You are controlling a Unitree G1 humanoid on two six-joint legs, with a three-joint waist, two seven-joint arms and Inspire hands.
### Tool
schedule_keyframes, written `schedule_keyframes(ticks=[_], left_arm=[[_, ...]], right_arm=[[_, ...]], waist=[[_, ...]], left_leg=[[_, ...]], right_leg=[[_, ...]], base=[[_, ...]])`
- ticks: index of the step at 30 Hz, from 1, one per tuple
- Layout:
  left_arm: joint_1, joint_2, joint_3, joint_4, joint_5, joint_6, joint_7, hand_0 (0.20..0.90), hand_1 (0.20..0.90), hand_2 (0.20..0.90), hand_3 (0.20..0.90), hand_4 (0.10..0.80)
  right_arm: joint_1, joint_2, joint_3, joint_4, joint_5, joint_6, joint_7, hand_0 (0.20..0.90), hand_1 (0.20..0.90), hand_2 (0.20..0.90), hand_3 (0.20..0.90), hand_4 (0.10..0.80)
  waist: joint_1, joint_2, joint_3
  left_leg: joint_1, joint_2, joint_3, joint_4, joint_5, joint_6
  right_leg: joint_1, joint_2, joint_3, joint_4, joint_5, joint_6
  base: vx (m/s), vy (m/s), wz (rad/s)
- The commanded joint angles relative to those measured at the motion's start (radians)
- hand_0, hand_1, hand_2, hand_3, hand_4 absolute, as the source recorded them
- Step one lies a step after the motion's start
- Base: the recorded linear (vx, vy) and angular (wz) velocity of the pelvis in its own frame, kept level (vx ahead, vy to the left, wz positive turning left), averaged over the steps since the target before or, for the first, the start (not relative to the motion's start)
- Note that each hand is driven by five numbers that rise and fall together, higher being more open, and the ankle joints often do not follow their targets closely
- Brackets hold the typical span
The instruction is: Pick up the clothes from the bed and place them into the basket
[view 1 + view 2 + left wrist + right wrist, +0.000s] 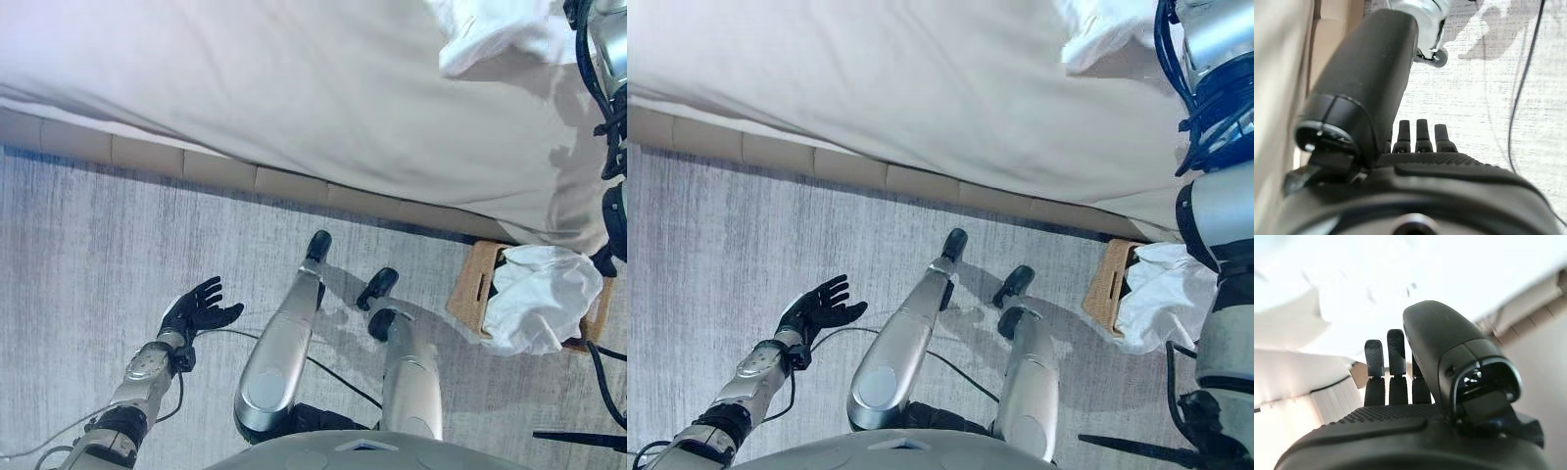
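Note:
A crumpled white garment lies on the beige bed sheet at the far right. On the floor below the bed's edge stands a woven basket, with another white garment heaped in it and spilling over its rim. My right arm rises along the right edge toward the bed. Its hand shows only in the right wrist view, nearly closed and holding nothing, with straight fingers and pale bedding beyond them. My left hand hangs open and empty over the floor at the lower left.
A tan bed frame runs slantwise under the sheet's hem. Grey carpet covers the floor between the bed and me. The basket stands close against the bed's side.

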Motion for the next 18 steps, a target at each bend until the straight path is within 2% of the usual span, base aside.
schedule_keyframes(ticks=[1, 5, 7, 9, 12, 15, 16, 17, 18], left_arm=[[0.031, 0.042, -0.004, 0.076, 0.077, 0.020, 0.018, 0.900, 0.900, 0.900, 0.900, 0.800], [0.020, 0.025, -0.037, 0.090, 0.120, 0.039, 0.036, 0.900, 0.900, 0.900, 0.900, 0.800], [0.017, 0.018, -0.048, 0.097, 0.136, 0.040, 0.042, 0.900, 0.900, 0.900, 0.900, 0.800], [0.015, 0.001, -0.071, 0.130, 0.185, 0.048, 0.055, 0.900, 0.900, 0.900, 0.900, 0.800], [0.005, -0.009, -0.087, 0.159, 0.238, 0.066, 0.058, 0.900, 0.900, 0.900, 0.900, 0.800], [-0.021, -0.021, -0.098, 0.198, 0.287, 0.102, 0.049, 0.900, 0.900, 0.900, 0.900, 0.800], [-0.029, -0.028, -0.099, 0.203, 0.296, 0.113, 0.047, 0.900, 0.900, 0.900, 0.900, 0.800], [-0.041, -0.042, -0.105, 0.207, 0.304, 0.125, 0.045, 0.900, 0.900, 0.900, 0.900, 0.800], [-0.052, -0.056, -0.111, 0.211, 0.293, 0.126, 0.043, 0.900, 0.900, 0.900, 0.900, 0.800]], right_arm=[[-0.046, -0.153, 0.019, -0.086, -0.001, -0.063, -0.084, 0.300, 0.300, 0.300, 0.200, 0.100], [-0.041, -0.194, 0.027, -0.099, 0.031, -0.074, -0.045, 0.300, 0.300, 0.300, 0.200, 0.100], [-0.036, -0.206, 0.025, -0.106, 0.038, -0.079, -0.035, 0.300, 0.300, 0.300, 0.200, 0.100], [-0.028, -0.241, 0.029, -0.117, 0.059, -0.098, -0.002, 0.300, 0.300, 0.300, 0.200, 0.100], [-0.019, -0.264, 0.031, -0.125, 0.076, -0.110, 0.008, 0.300, 0.300, 0.300, 0.200, 0.100], [0.035, -0.295, -0.016, -0.144, 0.078, -0.090, 0.155, 0.300, 0.300, 0.300, 0.200, 0.100], [0.064, -0.295, -0.031, -0.153, 0.067, -0.067, 0.213, 0.429, 0.429, 0.429, 0.351, 0.251], [0.112, -0.294, -0.047, -0.169, 0.060, -0.015, 0.310, 0.827, 0.827, 0.827, 0.815, 0.715], [0.150, -0.289, -0.061, -0.150, 0.057, 0.009, 0.397, 0.900, 0.900, 0.900, 0.900, 0.800]], waist=[[-0.010, -0.067, -0.098], [-0.050, -0.085, -0.165], [-0.060, -0.089, -0.179], [-0.087, -0.098, -0.232], [-0.110, -0.104, -0.278], [-0.146, -0.106, -0.341], [-0.153, -0.104, -0.351], [-0.165, -0.101, -0.365], [-0.174, -0.100, -0.379]], left_leg=[[0.106, -0.005, 0.016, -0.091, -0.050, 0.040], [0.220, 0.017, 0.038, -0.205, -0.039, 0.032], [0.253, 0.020, 0.043, -0.234, -0.037, 0.029], [0.334, 0.028, 0.052, -0.310, -0.027, 0.023], [0.381, 0.029, 0.059, -0.357, -0.012, 0.022], [0.441, 0.031, 0.078, -0.389, -0.009, 0.020], [0.454, 0.032, 0.083, -0.391, -0.011, 0.020], [0.476, 0.034, 0.092, -0.391, -0.014, 0.020], [0.489, 0.036, 0.100, -0.388, -0.019, 0.020]], right_leg=[[0.103, 0.021, 0.032, -0.048, 0.077, 0.015], [0.201, 0.037, 0.056, -0.147, 0.087, 0.015], [0.231, 0.041, 0.062, -0.174, 0.091, 0.015], [0.299, 0.053, 0.075, -0.231, 0.095, 0.015], [0.334, 0.059, 0.084, -0.261, 0.102, 0.016], [0.373, 0.063, 0.097, -0.279, 0.104, 0.013], [0.379, 0.062, 0.098, -0.277, 0.105, 0.013], [0.393, 0.062, 0.104, -0.276, 0.103, 0.011], [0.402, 0.062, 0.107, -0.276, 0.099, 0.006]], base=[[-0.047, -0.055, -0.06], [0.015, -0.063, -0.08], [0.023, -0.048, -0.18], [0.037, -0.068, -0.20], [0.031, -0.039, -0.12], [0.059, 0.000, -0.14], [0.075, 0.038, -0.11], [0.106, 0.052, -0.17], [0.098, 0.040, -0.22]])
